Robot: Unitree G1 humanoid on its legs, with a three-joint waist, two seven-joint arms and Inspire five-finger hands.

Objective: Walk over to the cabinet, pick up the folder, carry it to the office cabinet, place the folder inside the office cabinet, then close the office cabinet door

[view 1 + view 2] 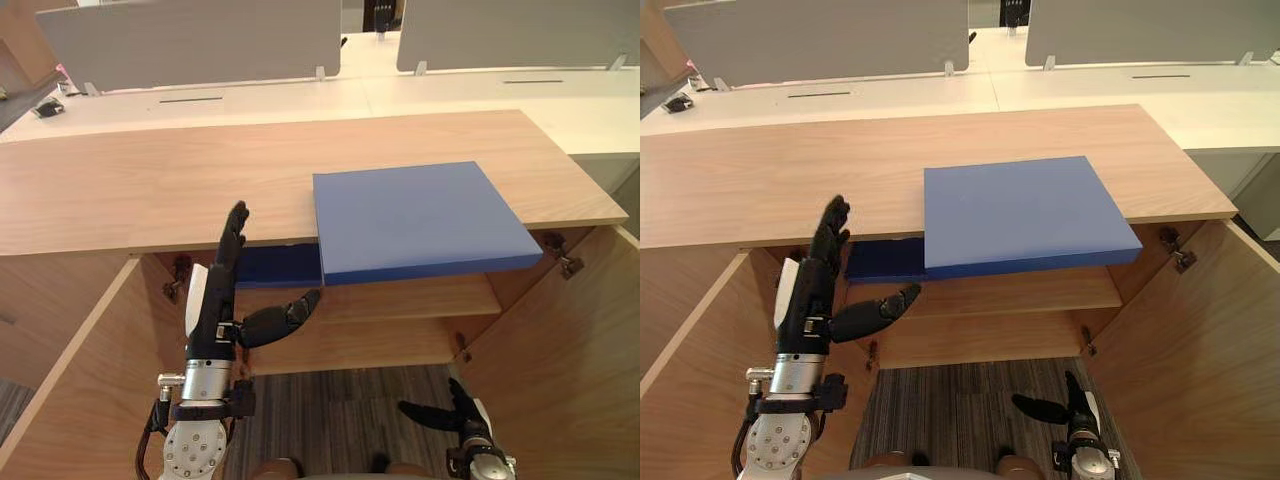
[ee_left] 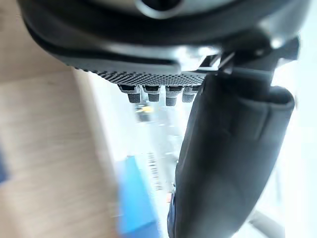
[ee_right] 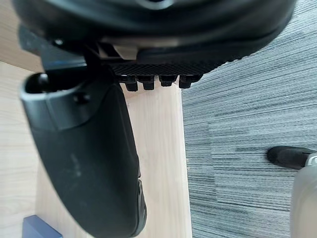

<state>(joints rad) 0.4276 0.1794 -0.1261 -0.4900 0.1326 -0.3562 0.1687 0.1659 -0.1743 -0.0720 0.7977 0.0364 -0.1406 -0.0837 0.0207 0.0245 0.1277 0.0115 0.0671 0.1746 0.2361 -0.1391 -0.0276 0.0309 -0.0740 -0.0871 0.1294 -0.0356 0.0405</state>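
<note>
Now the blue folder (image 1: 415, 220) lies flat on the wooden cabinet top (image 1: 150, 185). Its front edge sticks out a little past the wood. Neither hand holds it.

The left hand (image 1: 215, 305) is up, to the left of the folder and a bit nearer the robot. Its fingers are straight and its thumb points out toward the folder, so it is open and empty. The right hand (image 1: 455, 410) hangs low, far below the folder, over the grey carpet (image 1: 340, 410). It looks open and empty too.

I think the step is picking the folder up. A good way may be to slide the thumb under the part that sticks out and lay the fingers on top, then squeeze. The right hand should come up to hold the other side, because the folder is wide and could tip.

Under the folder both cabinet doors (image 1: 570, 350) stand open. A dark blue thing (image 1: 280, 268) lies on the shelf (image 1: 400, 298) just below the folder's left edge.

I can read no words or labels on the folder.
</note>
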